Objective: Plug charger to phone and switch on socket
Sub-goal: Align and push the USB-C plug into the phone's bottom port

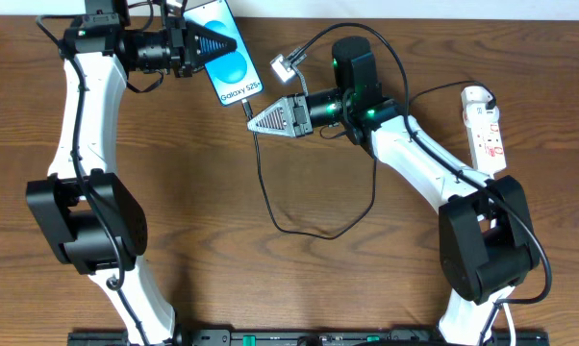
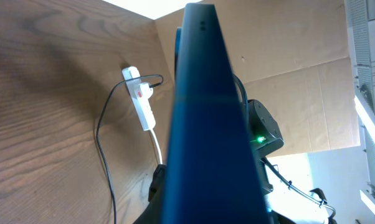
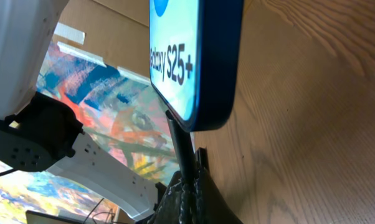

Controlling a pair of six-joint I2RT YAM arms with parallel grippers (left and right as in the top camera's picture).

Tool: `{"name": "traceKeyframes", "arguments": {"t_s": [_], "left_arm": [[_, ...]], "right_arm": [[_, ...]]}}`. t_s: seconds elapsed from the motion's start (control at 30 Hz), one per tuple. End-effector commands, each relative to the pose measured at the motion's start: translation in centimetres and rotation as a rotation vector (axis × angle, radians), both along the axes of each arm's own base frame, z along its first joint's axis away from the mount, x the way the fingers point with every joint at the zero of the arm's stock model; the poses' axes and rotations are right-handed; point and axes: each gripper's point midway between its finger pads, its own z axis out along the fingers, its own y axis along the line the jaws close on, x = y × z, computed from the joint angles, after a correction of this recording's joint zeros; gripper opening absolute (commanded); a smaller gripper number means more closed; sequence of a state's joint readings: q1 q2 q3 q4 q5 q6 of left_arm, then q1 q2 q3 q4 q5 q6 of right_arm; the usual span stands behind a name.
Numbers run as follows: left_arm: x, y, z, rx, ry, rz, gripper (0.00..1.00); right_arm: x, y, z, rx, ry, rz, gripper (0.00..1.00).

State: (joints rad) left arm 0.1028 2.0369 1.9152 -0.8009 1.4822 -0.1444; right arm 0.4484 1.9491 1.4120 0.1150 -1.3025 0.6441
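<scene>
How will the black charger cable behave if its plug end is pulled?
Probably floppy: the charger cable lies in a slack loop on the table, so it should trail rather than resist. Likely light, being thin. The plug end in the right gripper looks stiffer, running straight to the phone.

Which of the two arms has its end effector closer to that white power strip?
The right. The right end effector pinches the charger at the phone's bottom end, mid-table, apart from the socket; the left end effector grips the phone, even farther away.

blue-screened phone (image 1: 227, 53) aloft, black charger (image 3: 180, 143) tip at its bottom edge; white socket (image 1: 487, 130) well apart.
</scene>
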Motion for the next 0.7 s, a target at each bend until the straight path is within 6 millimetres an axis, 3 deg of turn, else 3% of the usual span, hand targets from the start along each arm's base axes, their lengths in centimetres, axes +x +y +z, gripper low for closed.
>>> {"name": "traceKeyframes", "arguments": {"t_s": [0.0, 0.4, 0.67], "left_arm": [[-0.7, -0.4, 1.6, -0.038, -0.042, -0.033, 0.07], [-0.8, -0.4, 1.6, -0.038, -0.04, -0.035, 0.07], [-1.1, -1.6, 1.6, -0.038, -0.04, -0.061, 0.08]], "right_arm": [[0.5, 0.0, 0.8, -0.007, -0.02, -0.045, 0.01], [0.7, 0.1, 1.5, 0.017, -0.058, -0.047, 0.01], [0.8, 0.1, 1.8, 0.024, -0.067, -0.049, 0.01]]}}
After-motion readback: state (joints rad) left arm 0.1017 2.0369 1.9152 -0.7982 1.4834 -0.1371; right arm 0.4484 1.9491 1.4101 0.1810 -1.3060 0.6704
